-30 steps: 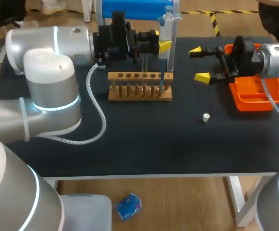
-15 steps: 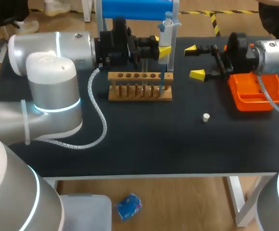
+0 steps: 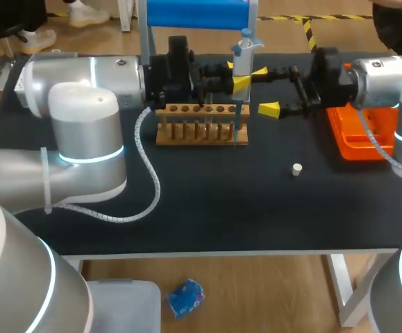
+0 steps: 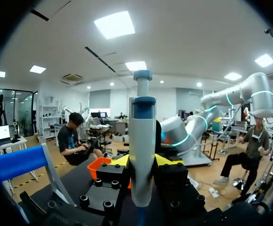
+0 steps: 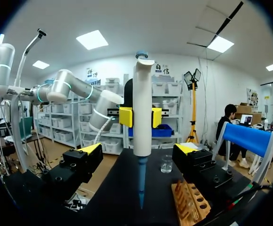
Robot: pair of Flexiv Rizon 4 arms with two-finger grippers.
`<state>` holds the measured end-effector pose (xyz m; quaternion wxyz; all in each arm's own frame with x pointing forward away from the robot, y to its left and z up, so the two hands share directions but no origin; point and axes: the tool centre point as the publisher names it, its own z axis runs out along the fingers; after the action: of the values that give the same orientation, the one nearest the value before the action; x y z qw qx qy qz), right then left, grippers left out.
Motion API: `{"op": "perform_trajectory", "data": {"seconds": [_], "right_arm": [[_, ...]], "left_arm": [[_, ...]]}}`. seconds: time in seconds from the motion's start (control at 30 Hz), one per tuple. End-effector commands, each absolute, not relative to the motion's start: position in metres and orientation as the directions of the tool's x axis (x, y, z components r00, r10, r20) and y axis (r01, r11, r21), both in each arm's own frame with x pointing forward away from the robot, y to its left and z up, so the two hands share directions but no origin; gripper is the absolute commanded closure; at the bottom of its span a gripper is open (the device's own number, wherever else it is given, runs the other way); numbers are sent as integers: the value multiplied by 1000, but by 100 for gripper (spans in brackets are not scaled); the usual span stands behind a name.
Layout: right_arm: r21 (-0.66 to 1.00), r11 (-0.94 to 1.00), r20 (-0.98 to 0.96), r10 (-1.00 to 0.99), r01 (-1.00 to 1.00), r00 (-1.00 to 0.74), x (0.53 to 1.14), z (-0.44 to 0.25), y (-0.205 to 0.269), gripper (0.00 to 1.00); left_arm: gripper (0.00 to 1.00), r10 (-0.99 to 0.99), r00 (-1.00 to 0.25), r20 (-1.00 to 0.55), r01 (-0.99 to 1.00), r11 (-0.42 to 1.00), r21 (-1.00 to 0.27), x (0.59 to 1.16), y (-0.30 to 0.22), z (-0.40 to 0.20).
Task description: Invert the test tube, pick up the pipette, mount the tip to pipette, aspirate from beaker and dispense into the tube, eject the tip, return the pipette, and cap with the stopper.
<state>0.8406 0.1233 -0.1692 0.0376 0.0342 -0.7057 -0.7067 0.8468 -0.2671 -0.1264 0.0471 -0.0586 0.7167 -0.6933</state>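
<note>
Head view: left hand point(image 3: 232, 75) clamped on the pipette point(image 3: 241, 59), which is upright with its blue tip point(image 3: 235, 123) near the right end of the wooden tube rack point(image 3: 201, 132). Right hand point(image 3: 264, 90) spread wide just beside it. Stopper point(image 3: 296, 168) lies apart on the surface point(image 3: 207, 201)

Left wrist view: barrel sits between both fingers

Right wrist view: pipette stands ahead, centred between your wide fingers point(image 5: 90, 149), beaker point(image 5: 166, 164) beyond. Probably a handover or a plunger press: hold the barrel vertical and bring the right hand in level

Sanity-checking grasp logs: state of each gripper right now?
Left gripper: closed on the pipette.
Right gripper: open, holding nothing.
</note>
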Motion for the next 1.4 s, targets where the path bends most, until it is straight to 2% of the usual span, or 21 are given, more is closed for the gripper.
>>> {"op": "perform_trajectory", "data": {"seconds": [0.03, 0.8, 0.87, 1.1, 1.13, 1.27, 1.4], "right_arm": [[1000, 2, 3, -97, 3, -995, 838, -167, 131, 0], [1000, -21, 10, -148, 13, -989, 845, -169, 156, 0], [1000, -21, 11, -147, 14, -989, 847, -169, 157, 6], [1000, -21, 13, -157, 16, -988, 849, -168, 160, 11], [1000, -21, 13, -158, 16, -987, 849, -168, 160, 16], [1000, -20, 11, -163, 15, -987, 849, -167, 162, 25], [1000, -18, 12, -167, 15, -986, 849, -166, 162, 48]], "left_arm": [[100, -151, -988, 15, -19, 29, -999, 849, -271, -128], [100, -155, -988, 25, -29, 20, -999, 848, -275, -134], [100, -155, -988, 25, -29, 20, -999, 848, -275, -134], [100, -155, -988, 25, -29, 20, -999, 848, -275, -134], [100, -155, -988, 25, -29, 20, -999, 848, -275, -134], [100, -155, -988, 25, -29, 20, -999, 848, -275, -134], [100, -155, -988, 25, -29, 20, -999, 848, -275, -134]]}}
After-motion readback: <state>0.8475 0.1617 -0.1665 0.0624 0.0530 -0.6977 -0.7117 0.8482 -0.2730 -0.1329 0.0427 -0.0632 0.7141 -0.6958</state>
